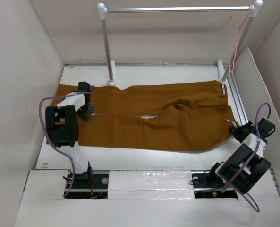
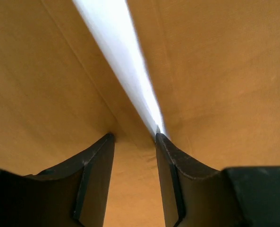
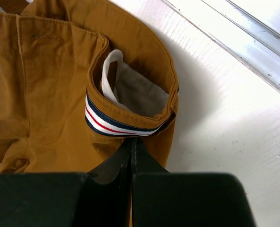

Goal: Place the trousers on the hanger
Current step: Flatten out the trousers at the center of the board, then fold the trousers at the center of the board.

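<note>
Both touch trousers [image 1: 177,125]: left gripper [image 2: 134,137] jaws parted, 9 o'clock; right gripper [image 3: 131,144] jaws clenched on waistband [image 3: 125,126], 3 o'clock.

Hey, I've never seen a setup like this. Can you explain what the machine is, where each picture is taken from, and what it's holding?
These are two robot arms bolted at the table's near edge. The wide picture looks down from above and behind them; the other two come from a camera on each wrist. Rust-brown trousers lie flat on the white table. A pink wire hanger hangs from the silver rail at the back. The left gripper is open, its fingers down by the gap between the trouser legs. The right gripper looks pinched shut on the striped waistband.
</note>
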You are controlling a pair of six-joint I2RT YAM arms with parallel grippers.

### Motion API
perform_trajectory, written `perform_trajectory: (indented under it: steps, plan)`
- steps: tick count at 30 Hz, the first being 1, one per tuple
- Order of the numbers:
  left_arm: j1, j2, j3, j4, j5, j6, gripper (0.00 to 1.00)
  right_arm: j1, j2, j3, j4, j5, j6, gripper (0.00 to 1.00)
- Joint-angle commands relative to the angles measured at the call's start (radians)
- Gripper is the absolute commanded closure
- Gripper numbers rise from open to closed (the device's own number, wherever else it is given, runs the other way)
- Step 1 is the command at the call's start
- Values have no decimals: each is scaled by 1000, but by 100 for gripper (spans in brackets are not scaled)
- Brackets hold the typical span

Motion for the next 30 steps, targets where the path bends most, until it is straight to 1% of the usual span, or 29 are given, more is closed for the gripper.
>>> perform_trajectory:
  steps: [1,2,3,5,7,8,10,11,12,13,14,15,16,18,20,22,27,28,30]
  plan:
    - [59,-123,-118,31,-16,35,60,17,-28,46,22,3,-27,100]
    - [70,-218,-134,42,-10,52,56,17,-33,45,18,9,-27,100]
    - [79,-258,-148,44,-5,90,53,26,-39,43,19,13,-24,100]
    - [90,-368,-156,7,-11,107,46,35,-42,40,21,28,-18,100]
    - [90,-422,-159,-24,-46,124,31,35,-42,33,27,28,-4,100]
    - [90,-474,-163,-50,-62,122,28,35,-42,31,36,26,1,100]
    - [131,-518,-215,-68,-76,112,27,35,-41,23,45,17,13,100]
    - [160,-554,-238,-62,-70,110,27,44,-42,23,50,19,14,100]
    - [246,-570,-269,-47,-56,115,27,44,-35,23,52,20,14,100]
    - [304,-582,-330,-36,-15,122,28,44,-32,23,55,13,14,100]
    - [370,-597,-353,-9,14,147,28,44,-29,26,58,13,10,100]
    - [492,-601,-392,7,50,168,30,44,-19,28,56,11,2,100]
    - [527,-591,-404,14,92,179,31,44,-15,31,56,10,1,100]
    - [553,-550,-403,25,91,173,33,55,-7,29,70,0,-2,100]
    - [610,-529,-407,51,103,158,35,55,7,25,82,-20,-2,100]
    - [683,-521,-419,74,152,156,38,67,16,22,87,-27,-7,100]
    - [693,-432,-409,128,156,165,40,67,24,13,93,-32,-35,100]
    - [693,-406,-410,131,142,162,47,67,24,17,76,-24,-42,100]
    - [693,-401,-415,134,146,161,49,67,22,16,76,-24,-45,100]
